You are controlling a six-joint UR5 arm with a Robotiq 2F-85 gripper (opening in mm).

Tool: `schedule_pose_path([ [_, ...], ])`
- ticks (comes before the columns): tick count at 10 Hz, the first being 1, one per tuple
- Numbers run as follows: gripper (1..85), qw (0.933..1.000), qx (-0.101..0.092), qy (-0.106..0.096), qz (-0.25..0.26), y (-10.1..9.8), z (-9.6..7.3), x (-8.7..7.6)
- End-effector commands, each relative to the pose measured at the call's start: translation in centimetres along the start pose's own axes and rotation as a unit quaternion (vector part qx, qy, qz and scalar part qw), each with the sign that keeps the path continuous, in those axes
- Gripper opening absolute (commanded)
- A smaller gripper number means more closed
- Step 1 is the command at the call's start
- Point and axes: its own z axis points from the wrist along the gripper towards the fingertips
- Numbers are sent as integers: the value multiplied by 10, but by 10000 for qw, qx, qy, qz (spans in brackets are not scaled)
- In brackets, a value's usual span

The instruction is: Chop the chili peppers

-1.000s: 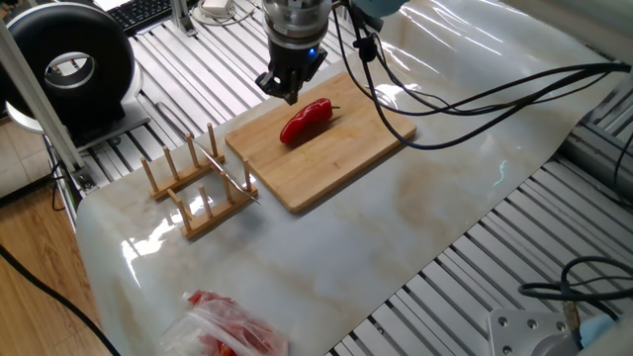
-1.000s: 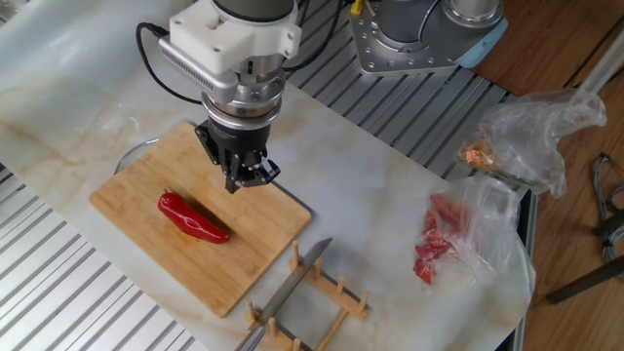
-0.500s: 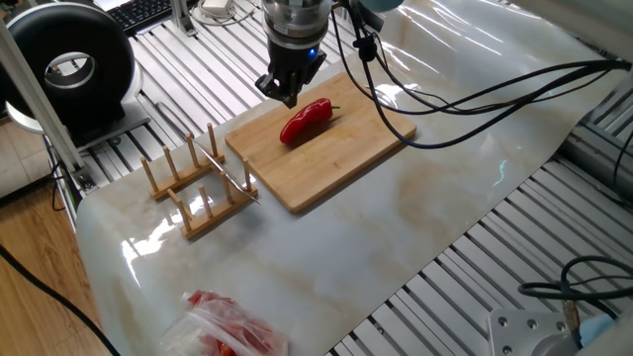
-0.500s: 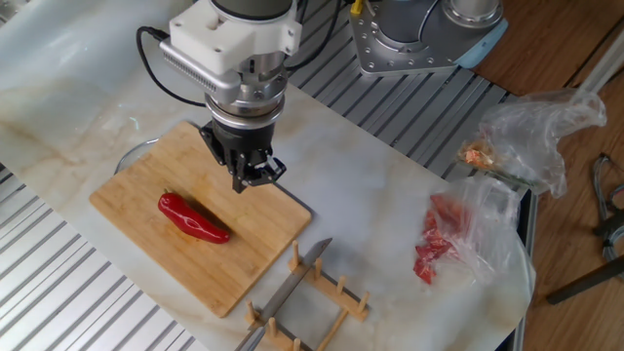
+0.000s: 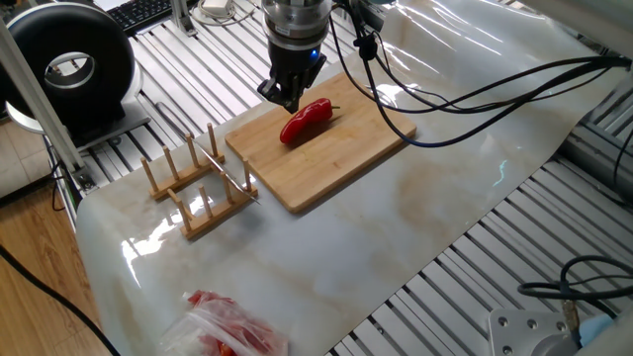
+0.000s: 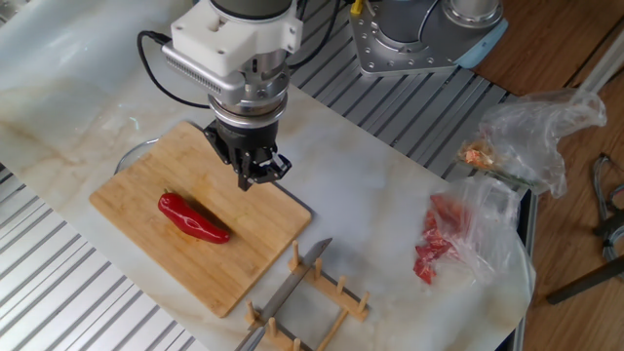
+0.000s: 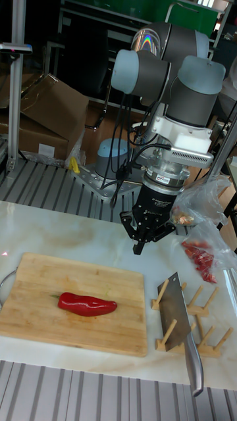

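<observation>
One whole glossy red chili pepper [image 5: 305, 121] [image 6: 193, 216] [image 7: 87, 304] lies on the bamboo cutting board [image 5: 348, 150] [image 6: 255, 246] [image 7: 33, 283]. My gripper [image 5: 290, 100] [image 6: 256, 176] [image 7: 140, 247] hangs above the board's edge on the rack side, a short way from the pepper and not touching it. Its fingers come together to a point with nothing between them. A cleaver [image 5: 230, 175] [image 6: 285, 292] [image 7: 178, 309] stands in the wooden rack [image 5: 190, 198] [image 6: 317, 304] [image 7: 197, 335] next to the board.
A clear plastic bag with red showing through [image 5: 226, 328] [image 6: 444, 244] [image 7: 201, 253] lies on the marble sheet beyond the rack. Black cables [image 5: 475, 89] trail from the arm over the table. A second crumpled bag [image 6: 531, 127] sits near the arm's base.
The gripper has shifted slightly along the board's edge toward the rack side. Pepper, cleaver and rack have not moved.
</observation>
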Motion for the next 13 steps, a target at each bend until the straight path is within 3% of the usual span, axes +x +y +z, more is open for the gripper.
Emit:
schedule_pose_path([
  [1,13,10000,-57,43,-33,4,-2,3],
  [5,13,10000,-17,31,23,3,-4,4],
  [8,13,9998,-14,-101,192,-1,-5,-4],
  [13,13,9998,-74,-175,88,0,-5,-9],
])
